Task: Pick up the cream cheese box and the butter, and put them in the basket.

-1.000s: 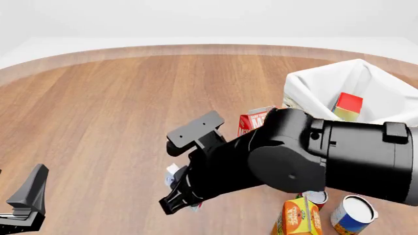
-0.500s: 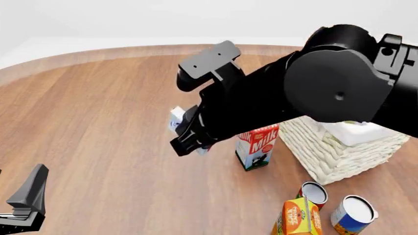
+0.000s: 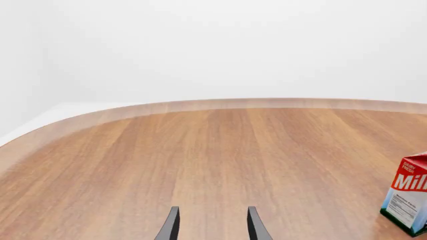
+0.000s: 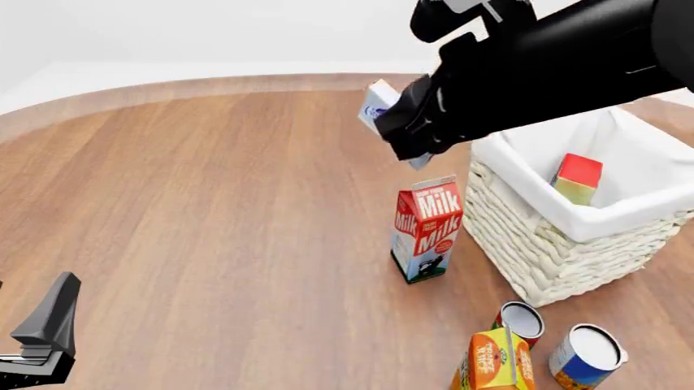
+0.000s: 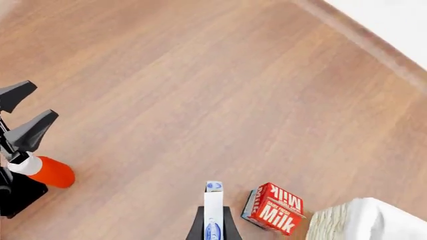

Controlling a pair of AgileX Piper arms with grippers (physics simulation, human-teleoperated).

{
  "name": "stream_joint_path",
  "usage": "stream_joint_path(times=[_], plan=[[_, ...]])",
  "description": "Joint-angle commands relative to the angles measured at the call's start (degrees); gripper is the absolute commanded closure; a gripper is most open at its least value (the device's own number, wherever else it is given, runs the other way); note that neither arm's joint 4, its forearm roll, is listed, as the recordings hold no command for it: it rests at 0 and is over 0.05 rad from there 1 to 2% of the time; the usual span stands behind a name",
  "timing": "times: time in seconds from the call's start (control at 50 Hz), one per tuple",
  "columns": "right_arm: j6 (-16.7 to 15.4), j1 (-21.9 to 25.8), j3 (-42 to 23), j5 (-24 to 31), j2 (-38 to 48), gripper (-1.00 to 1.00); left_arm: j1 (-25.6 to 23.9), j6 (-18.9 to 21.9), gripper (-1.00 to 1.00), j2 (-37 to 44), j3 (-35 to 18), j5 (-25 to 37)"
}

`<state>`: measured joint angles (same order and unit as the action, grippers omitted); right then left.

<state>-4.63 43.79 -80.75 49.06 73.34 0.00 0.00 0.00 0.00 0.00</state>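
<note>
Front view only: butter (image 4: pixel 576 179) in basket (image 4: pixel 564 253)

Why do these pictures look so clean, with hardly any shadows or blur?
Front view: even, soft light; the milk carton and basket throw only faint shadows on the table, and every edge is sharp. Left wrist view: plain white backdrop, no glare, crisp wood grain. Right wrist view: the cream cheese box in the right gripper is sharp too. That fits a simulator's render.
</note>
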Motion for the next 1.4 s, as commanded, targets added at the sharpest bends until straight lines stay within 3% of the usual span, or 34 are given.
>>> stream_joint_path(times=[0.02, 0.08, 0.14, 0.2, 0.32, 0.42, 0.5, 0.8, 1.06, 1.1, 1.4], plan=[[-2.02, -8.44, -0.68, 1.55, -5.38, 1.0, 0.0, 0.0, -1.0, 0.0, 0.0, 0.0], [-2.96, -14.02, 0.12, 0.21, -7.2, 1.0, 0.0, 0.0, -1.0, 0.0, 0.0, 0.0], [-3.92, -15.0, 0.91, 0.07, -7.57, 1.0, 0.0, 0.0, -1.0, 0.0, 0.0, 0.0], [-2.88, -15.52, 0.93, 0.17, -7.94, 1.0, 0.0, 0.0, -1.0, 0.0, 0.0, 0.0], [-1.97, -21.01, 0.83, 0.5, -9.86, 1.0, 0.0, 0.0, -1.0, 0.0, 0.0, 0.0], [-1.57, -21.75, 2.35, 1.06, -11.36, 1.0, 0.0, 0.0, -1.0, 0.0, 0.0, 0.0], [-2.06, -25.01, 2.4, 1.47, -12.71, 1.0, 0.0, 0.0, -1.0, 0.0, 0.0, 0.0], [-0.46, -29.76, 4.06, -0.16, -13.24, 1.0, 0.0, 0.0, -1.0, 0.0, 0.0, 0.0], [1.31, -33.58, 8.49, -4.41, -13.56, 1.0, 0.0, 0.0, -1.0, 0.0, 0.0, 0.0], [1.71, -36.01, 9.79, -5.73, -13.65, 1.0, 0.0, 0.0, -1.0, 0.0, 0.0, 0.0], [3.18, -38.86, 11.63, -7.65, -14.11, 1.0, 0.0, 0.0, -1.0, 0.0, 0.0, 0.0]])
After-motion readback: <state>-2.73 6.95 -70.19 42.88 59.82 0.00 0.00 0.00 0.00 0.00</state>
